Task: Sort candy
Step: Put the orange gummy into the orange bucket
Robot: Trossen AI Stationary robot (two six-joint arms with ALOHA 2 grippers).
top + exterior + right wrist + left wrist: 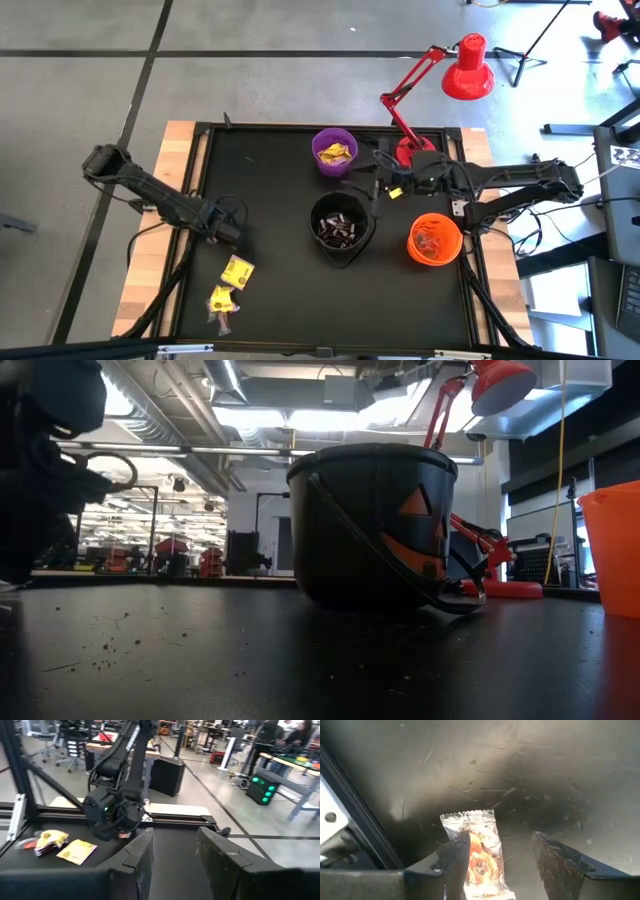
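A small candy (479,854) in a silver and orange wrapper lies flat on the black table under my left gripper (501,840). That gripper (228,232) points down at the table's left side, open, one finger at each side of the piece. Two yellow candy packs (237,270) (222,298) lie nearer the front edge, a reddish piece beside the nearer one. My right gripper (175,835) hangs level and open above the table (385,188), between the purple bowl (335,152) and the black bowl (343,225), with nothing between its fingers. My left gripper stands from above with one finger (455,855) over the long side (472,851) of the silver and orange candy. I cannot tell whether that finger touches it. The other finger (555,860) is well clear, and the piece lies flat on the table.
The purple bowl holds yellow candy and the black bowl dark pieces. An orange bowl (434,240) with reddish pieces stands at the right. A red desk lamp (440,80) rises at the far right corner. The table has a raised black frame (200,140).
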